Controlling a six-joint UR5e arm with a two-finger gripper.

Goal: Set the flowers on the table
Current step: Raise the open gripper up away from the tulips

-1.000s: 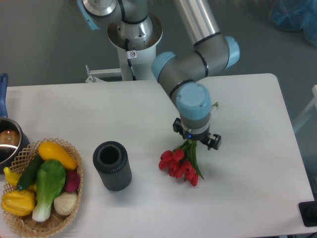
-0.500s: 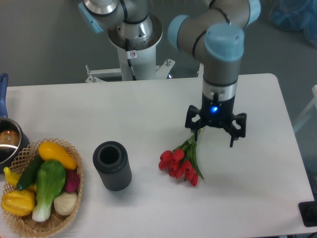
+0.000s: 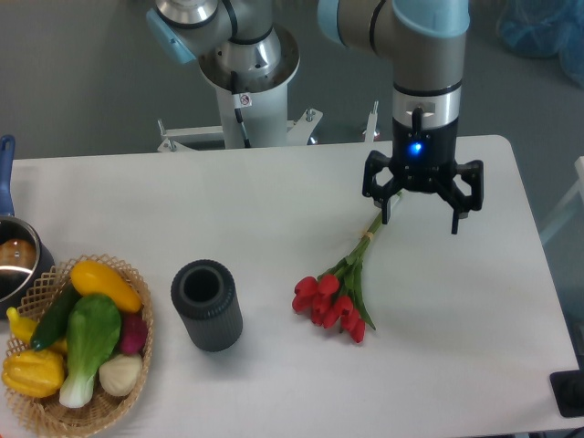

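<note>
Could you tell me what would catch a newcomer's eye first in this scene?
Probably the flowers, red tulips lying flat on the white table right of centre, stems pointing up toward the gripper. It hangs above the stem ends with jaws spread and empty. At far left a basket of bright vegetables competes, beside a dark cylinder.

The flowers [image 3: 334,294] lie flat on the table [image 3: 274,201]; the gripper [image 3: 421,215] hangs spread-fingered above their stem ends.

white tabletop [image 3: 474,347] carries: red tulip flowers [image 3: 339,290] lying flat mid-right, dark cylinder [image 3: 207,306] upright at centre-left, wicker vegetable basket [image 3: 137,342] at left front, pot [image 3: 16,265] at left edge.
</note>
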